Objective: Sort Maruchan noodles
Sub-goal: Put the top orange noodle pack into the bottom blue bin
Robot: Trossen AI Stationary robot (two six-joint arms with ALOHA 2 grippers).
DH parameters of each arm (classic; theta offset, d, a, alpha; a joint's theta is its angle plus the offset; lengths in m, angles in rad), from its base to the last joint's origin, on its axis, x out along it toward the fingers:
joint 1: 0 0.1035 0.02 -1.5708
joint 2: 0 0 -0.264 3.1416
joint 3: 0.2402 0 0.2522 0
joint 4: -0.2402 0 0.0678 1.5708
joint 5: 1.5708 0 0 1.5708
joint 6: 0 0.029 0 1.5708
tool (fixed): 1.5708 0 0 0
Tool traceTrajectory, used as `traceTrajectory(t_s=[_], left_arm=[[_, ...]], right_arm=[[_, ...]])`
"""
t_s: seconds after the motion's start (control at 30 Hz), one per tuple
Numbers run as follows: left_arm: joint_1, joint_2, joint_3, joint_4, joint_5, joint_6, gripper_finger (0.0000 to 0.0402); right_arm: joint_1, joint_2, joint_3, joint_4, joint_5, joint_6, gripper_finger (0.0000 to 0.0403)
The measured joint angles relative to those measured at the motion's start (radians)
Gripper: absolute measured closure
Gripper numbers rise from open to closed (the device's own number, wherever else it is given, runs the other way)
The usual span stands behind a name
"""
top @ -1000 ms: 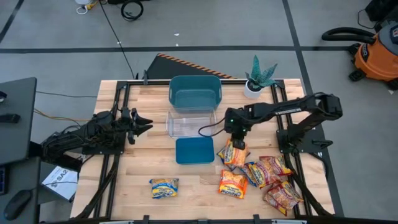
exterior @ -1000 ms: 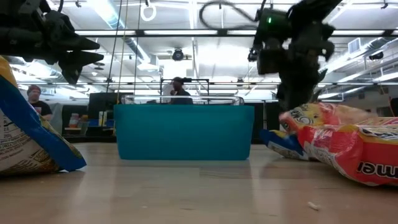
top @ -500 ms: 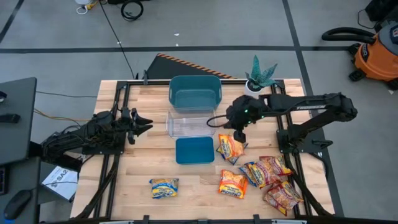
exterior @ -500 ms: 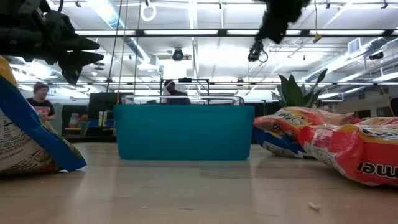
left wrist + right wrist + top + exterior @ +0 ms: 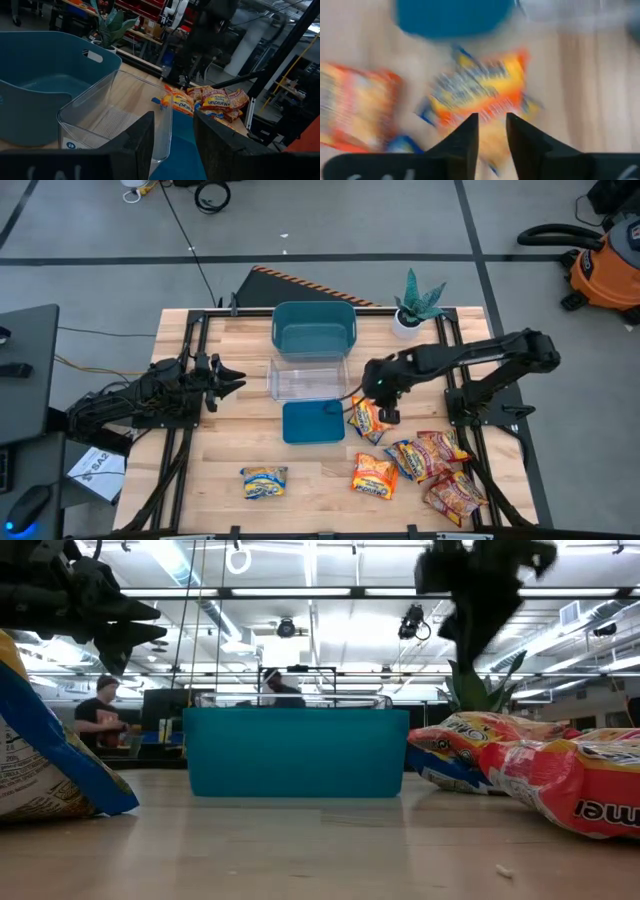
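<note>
**Supervisor:** Report status, nearest items first, then hazards.

**Operator:** At the near edge I see one yellow-and-blue packet (image 5: 264,481) lying alone. To its right sits the main cluster of Maruchan noodles (image 5: 425,470), orange and red packets overlapping one another. Just beyond it, an orange packet (image 5: 368,420) lies separate, beside the flat teal bin (image 5: 313,422). I hold the right gripper (image 5: 388,412) directly above that packet; in the right wrist view its fingers (image 5: 461,137) stand slightly apart with nothing between them, the packet (image 5: 480,97) below.

**Supervisor:** Risks on descent?

**Operator:** Three, in my judgement. First, the gap is narrow and the packet lies flat, so the fingertips may skate over the crinkly film and push it instead of pinching it. Second, a push could drive it against the teal bin wall or under a neighbouring packet. Third, a grip at one corner may let the packet swing and slip out in transit.

**Supervisor:** Farther back?

**Operator:** The clear bin (image 5: 307,379), then the deep teal bin (image 5: 314,330), both apparently empty; a drop short of a rim would leave the packet on the table. The left gripper (image 5: 226,377) waits at the left edge, fingers apart, holding nothing. A potted plant (image 5: 415,302) stands at the far right corner, near the right arm's sweep.
</note>
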State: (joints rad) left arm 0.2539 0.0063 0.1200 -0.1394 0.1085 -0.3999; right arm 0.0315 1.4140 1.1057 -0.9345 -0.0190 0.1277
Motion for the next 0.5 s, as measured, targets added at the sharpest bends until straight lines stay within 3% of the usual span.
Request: traceTrajectory(t_s=[0.13, 0.23, 0.5], left_arm=[[0.0, 0.0, 0.0, 0.0, 0.0, 0.0, 0.026], [0.0, 0.0, 0.0, 0.0, 0.0, 0.0, 0.026], [0.0, 0.0, 0.0, 0.0, 0.0, 0.0, 0.026]], right_arm=[[-0.018, 0.053, 0.0, -0.109, 0.091, 0.004, 0.026], [-0.051, 0.075, -0.001, -0.117, 0.096, 0.014, 0.0251], [-0.073, 0.092, 0.0, -0.14, 0.122, -0.272, 0.0259]])
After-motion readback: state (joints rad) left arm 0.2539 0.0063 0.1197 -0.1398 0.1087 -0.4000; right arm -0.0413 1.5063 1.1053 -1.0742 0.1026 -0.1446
